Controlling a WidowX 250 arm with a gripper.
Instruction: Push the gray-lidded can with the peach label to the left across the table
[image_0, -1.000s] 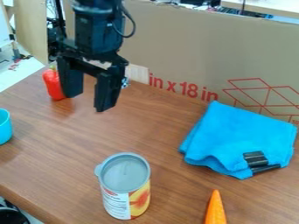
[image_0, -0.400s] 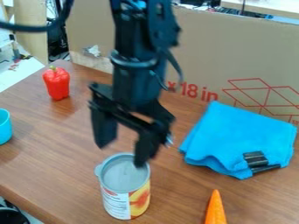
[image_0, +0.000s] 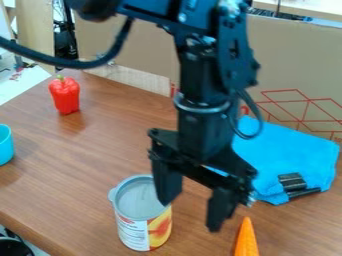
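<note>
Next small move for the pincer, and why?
I'd probably raise the pincer slightly before any sideways shift. It's open, one finger overlaps the rim of the can in this view, and the other hangs near the tip of the carrot. Can't tell whether it touches the can.

Tabletop (image_0: 93, 170): brown wood grain, near corner rounded at lower left. Bell pepper (image_0: 65, 96): red, green stem, upright near the table's far left edge. Cup-like vessel (image_0: 5, 145): light blue, cut off by the left border. Cloth (image_0: 300, 150): bright blue, folded, lying at right; black object (image_0: 291, 181) of uncertain kind at its front edge. Cardboard panel (image_0: 294, 55): tan, upright behind the table, bearing a red line drawing (image_0: 307, 107) at right. Background, upper left: pale wooden panel (image_0: 35, 35), dark equipment beside it. Lower left corner: round black item, partly visible (image_0: 12, 246).
</note>
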